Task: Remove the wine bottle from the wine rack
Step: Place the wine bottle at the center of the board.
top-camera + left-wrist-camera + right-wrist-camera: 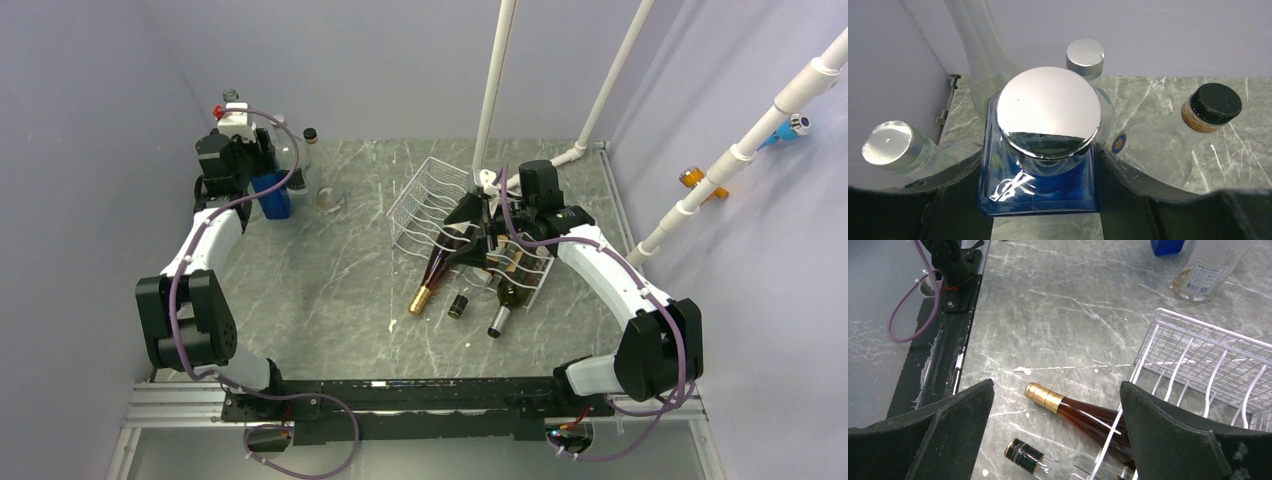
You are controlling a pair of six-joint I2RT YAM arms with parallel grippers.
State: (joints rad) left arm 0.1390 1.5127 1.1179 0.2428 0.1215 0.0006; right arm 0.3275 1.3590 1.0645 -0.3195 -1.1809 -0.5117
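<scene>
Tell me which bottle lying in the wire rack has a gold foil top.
The amber wine bottle, leftmost in the wine rack seen from above. The neighbouring bottle has a dark cap.

The wine bottle (1088,419) ends behind a finger (1168,440); wine rack (1198,357) cropped.

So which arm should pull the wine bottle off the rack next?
Right. The right gripper is open directly above the gold-capped wine bottle lying in the wine rack. The left gripper is far to the left, closed on a blue bottle.
</scene>
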